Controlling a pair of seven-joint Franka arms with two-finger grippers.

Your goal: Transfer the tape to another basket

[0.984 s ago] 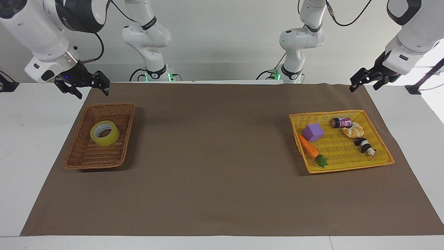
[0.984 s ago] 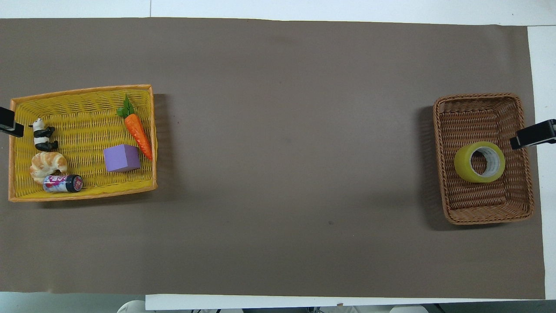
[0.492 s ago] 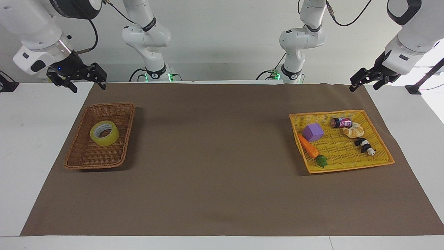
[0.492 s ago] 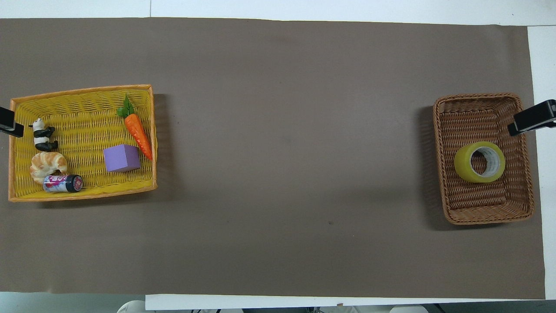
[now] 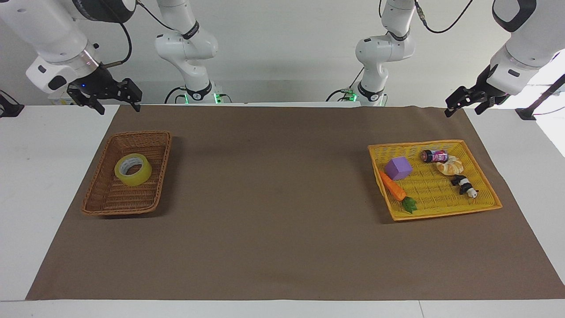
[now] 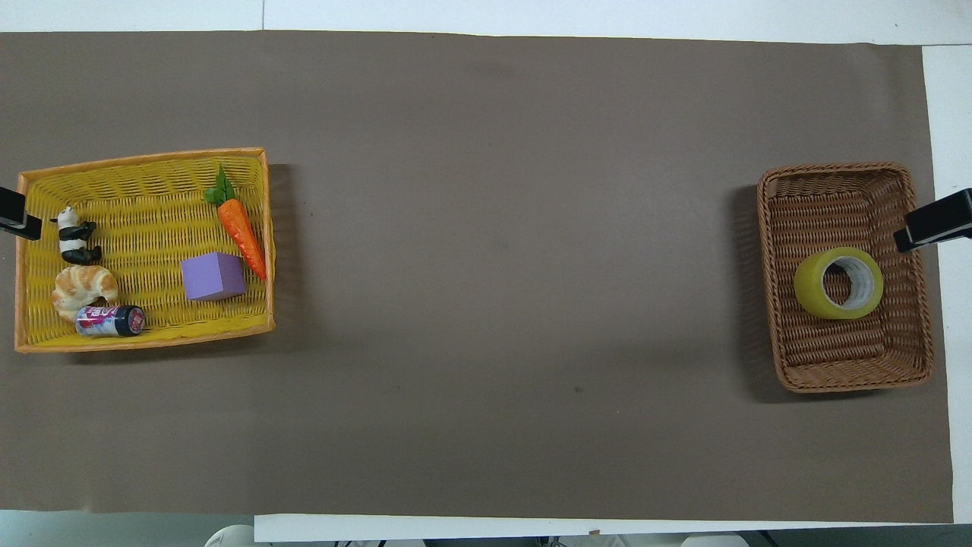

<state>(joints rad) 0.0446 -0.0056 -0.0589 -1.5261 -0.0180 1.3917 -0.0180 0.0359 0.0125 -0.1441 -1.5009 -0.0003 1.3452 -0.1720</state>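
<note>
Tape in wicker basket; right gripper fingers spread, empty; left gripper fingers spread.

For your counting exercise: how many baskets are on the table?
2. The brown wicker basket sits toward the right arm's end, holding the tape. The yellow basket sits toward the left arm's end, holding small toys. None looks hidden.

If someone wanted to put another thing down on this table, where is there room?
The broad brown mat between the wicker basket and the yellow basket lies bare. The wicker basket's floor is open on either side of the tape. The yellow basket is crowded with a carrot, purple block, can, croissant and panda.
</note>
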